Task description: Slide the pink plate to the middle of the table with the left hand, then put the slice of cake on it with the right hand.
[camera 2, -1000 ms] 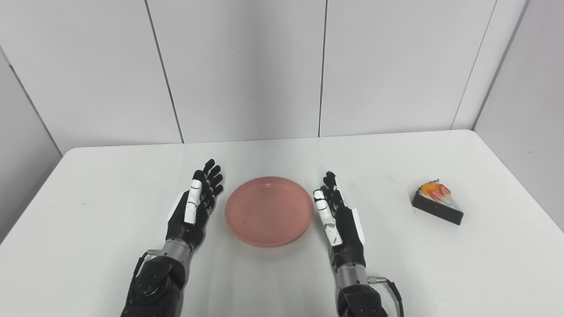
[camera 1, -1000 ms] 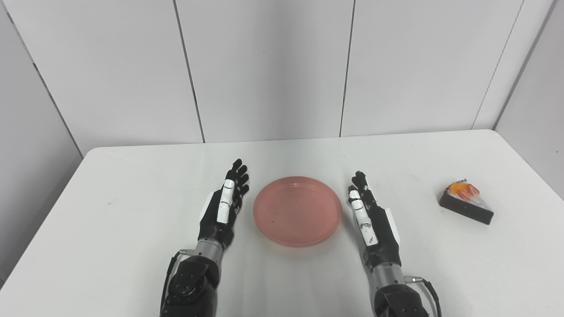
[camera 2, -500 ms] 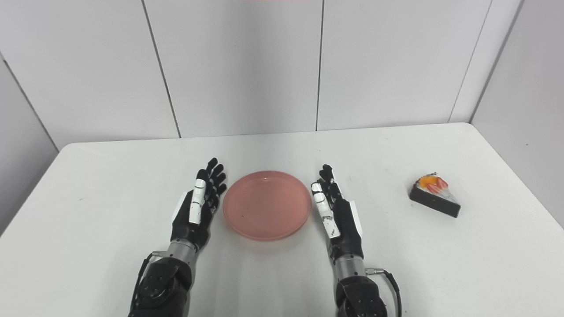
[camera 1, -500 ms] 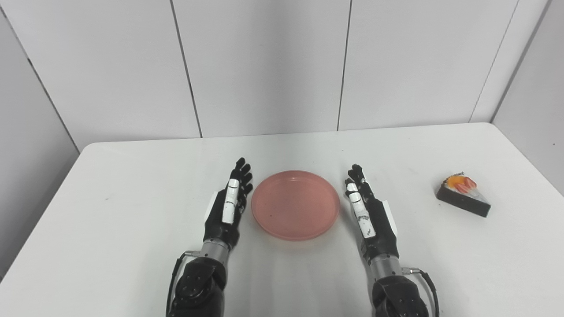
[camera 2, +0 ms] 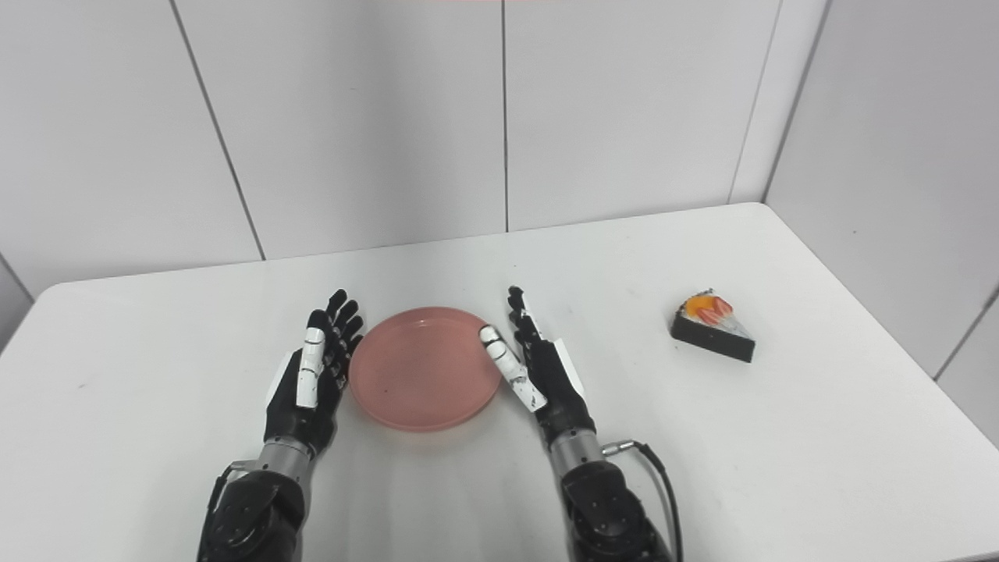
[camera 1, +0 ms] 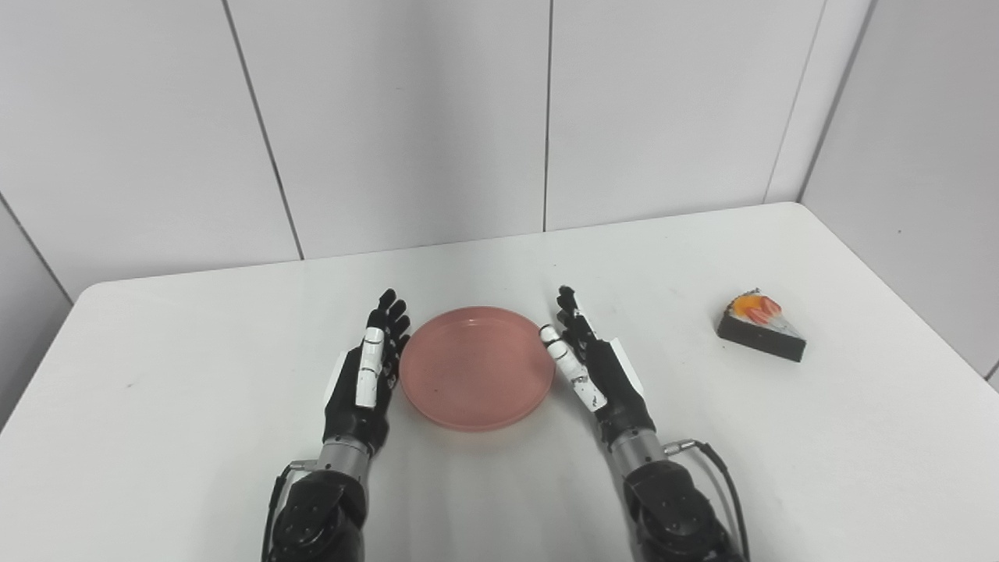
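The round pink plate (camera 1: pixel 474 365) lies flat on the white table (camera 1: pixel 195 351), between my two hands. Just left of its rim my left hand (camera 1: pixel 365 380) stands on edge, open, fingers pointing away from me. My right hand (camera 1: pixel 591 368) is open too, at the plate's right rim, holding nothing. The slice of cake (camera 1: pixel 760 325) has a dark base and orange and red fruit on top. It sits far to the right on the table, well apart from the right hand. In the right eye view the plate (camera 2: pixel 424 368) and the cake (camera 2: pixel 712 326) show likewise.
Grey wall panels (camera 1: pixel 406 117) stand behind the table, and another wall (camera 1: pixel 913 156) closes in on the right. The table's right edge (camera 1: pixel 890 289) runs close past the cake.
The camera has turned to the right, shifting the whole scene left. Both hands have drawn closer to the plate's rim. The cake has not moved.
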Controlling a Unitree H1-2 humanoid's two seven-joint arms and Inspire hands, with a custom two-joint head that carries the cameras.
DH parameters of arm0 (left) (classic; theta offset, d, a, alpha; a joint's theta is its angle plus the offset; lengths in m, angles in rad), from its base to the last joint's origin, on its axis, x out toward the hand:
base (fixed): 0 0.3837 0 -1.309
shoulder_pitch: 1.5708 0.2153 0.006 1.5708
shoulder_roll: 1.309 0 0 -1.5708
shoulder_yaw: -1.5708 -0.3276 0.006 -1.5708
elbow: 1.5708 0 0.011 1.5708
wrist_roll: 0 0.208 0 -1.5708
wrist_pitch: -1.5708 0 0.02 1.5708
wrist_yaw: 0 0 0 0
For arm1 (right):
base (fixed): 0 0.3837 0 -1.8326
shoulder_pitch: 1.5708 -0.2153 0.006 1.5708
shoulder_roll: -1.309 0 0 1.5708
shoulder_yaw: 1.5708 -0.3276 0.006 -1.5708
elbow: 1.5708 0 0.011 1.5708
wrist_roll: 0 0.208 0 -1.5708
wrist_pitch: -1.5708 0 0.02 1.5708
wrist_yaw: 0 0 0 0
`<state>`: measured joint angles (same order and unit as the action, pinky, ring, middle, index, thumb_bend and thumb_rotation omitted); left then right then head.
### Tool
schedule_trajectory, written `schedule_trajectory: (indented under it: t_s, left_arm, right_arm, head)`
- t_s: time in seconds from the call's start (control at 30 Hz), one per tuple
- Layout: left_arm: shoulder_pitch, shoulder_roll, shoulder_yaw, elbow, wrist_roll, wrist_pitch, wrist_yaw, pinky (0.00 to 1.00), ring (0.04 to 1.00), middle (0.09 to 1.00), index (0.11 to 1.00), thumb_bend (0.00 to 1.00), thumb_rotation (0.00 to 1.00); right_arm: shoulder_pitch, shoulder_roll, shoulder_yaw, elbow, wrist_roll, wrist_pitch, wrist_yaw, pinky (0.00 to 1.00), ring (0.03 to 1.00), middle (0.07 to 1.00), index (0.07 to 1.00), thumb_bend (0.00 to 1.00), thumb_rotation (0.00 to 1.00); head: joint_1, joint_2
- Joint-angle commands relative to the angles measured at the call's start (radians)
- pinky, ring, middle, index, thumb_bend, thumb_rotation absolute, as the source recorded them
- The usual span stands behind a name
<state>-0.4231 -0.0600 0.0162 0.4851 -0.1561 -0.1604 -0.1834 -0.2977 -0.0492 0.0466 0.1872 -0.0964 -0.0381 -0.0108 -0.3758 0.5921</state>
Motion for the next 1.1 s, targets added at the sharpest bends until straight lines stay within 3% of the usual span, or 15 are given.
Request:
schedule_trajectory:
  t_s: [0.0,0.1,0.17,0.27,0.4,0.6,0.73,0.77,0.83,1.07]
  left_arm:
    - [0.024,-0.005,0.002,0.029,-0.010,-0.031,-0.005,1.00,1.000,1.000,1.000,0.68,1.00]
    - [0.021,-0.006,0.006,0.038,-0.006,-0.034,0.004,1.00,1.000,1.000,1.000,0.67,1.00]
    - [0.019,-0.004,0.009,0.044,-0.011,-0.031,0.000,1.00,1.000,1.000,1.000,0.67,1.00]
    - [0.014,0.000,0.015,0.060,-0.018,-0.038,-0.007,1.00,1.000,1.000,1.000,0.69,1.00]
    - [0.006,0.009,0.017,0.078,-0.026,-0.050,-0.020,1.00,1.000,1.000,1.000,0.70,1.00]
    - [-0.001,0.019,0.028,0.099,-0.039,-0.076,-0.021,1.00,1.000,1.000,1.000,0.70,1.00]
    - [0.000,0.022,0.042,0.086,-0.075,-0.047,-0.041,1.00,1.000,1.000,1.000,0.69,1.00]
    - [-0.001,0.022,0.047,0.083,-0.085,-0.034,-0.044,1.00,1.000,1.000,1.000,0.69,1.00]
    - [-0.002,0.025,0.053,0.086,-0.098,-0.023,-0.050,1.00,1.000,1.000,1.000,0.71,1.00]
    - [0.002,0.040,0.060,0.067,-0.107,0.000,-0.061,1.00,1.000,1.000,1.000,0.71,1.00]
  right_arm:
    - [-0.058,-0.018,-0.006,-0.072,-0.025,0.022,-0.003,0.94,0.987,0.999,1.000,0.63,0.74]
    - [-0.065,-0.037,-0.012,-0.104,-0.061,0.050,-0.022,0.95,0.988,0.983,1.000,0.60,0.73]
    - [-0.077,-0.092,-0.009,-0.147,-0.079,0.088,0.016,0.96,0.987,0.978,0.999,0.59,0.74]
    - [-0.097,-0.160,-0.026,-0.214,-0.049,0.143,0.083,0.94,0.963,0.968,0.980,0.63,0.53]
    - [-0.120,-0.219,-0.043,-0.294,-0.093,0.203,0.094,0.90,0.939,0.949,0.970,0.66,0.50]
    - [-0.160,-0.297,-0.064,-0.390,-0.136,0.364,0.117,0.89,0.921,0.917,0.933,0.71,0.43]
    - [-0.175,-0.366,-0.045,-0.443,-0.216,0.470,0.157,0.84,0.890,0.893,0.909,0.75,0.43]
    - [-0.176,-0.381,-0.042,-0.455,-0.232,0.490,0.172,0.84,0.892,0.893,0.901,0.74,0.38]
    - [-0.176,-0.390,-0.052,-0.469,-0.260,0.506,0.196,0.83,0.897,0.896,0.891,0.75,0.33]
    - [-0.177,-0.357,-0.183,-0.495,-0.426,0.508,0.317,0.86,0.918,0.911,0.885,0.75,0.27]
  head:
    - [-0.001,-0.007]
    - [-0.003,-0.015]
    - [-0.005,-0.022]
    - [-0.013,-0.031]
    - [-0.045,-0.050]
    - [-0.120,-0.074]
    - [-0.144,-0.078]
    - [-0.146,-0.078]
    - [-0.150,-0.079]
    - [-0.166,-0.077]
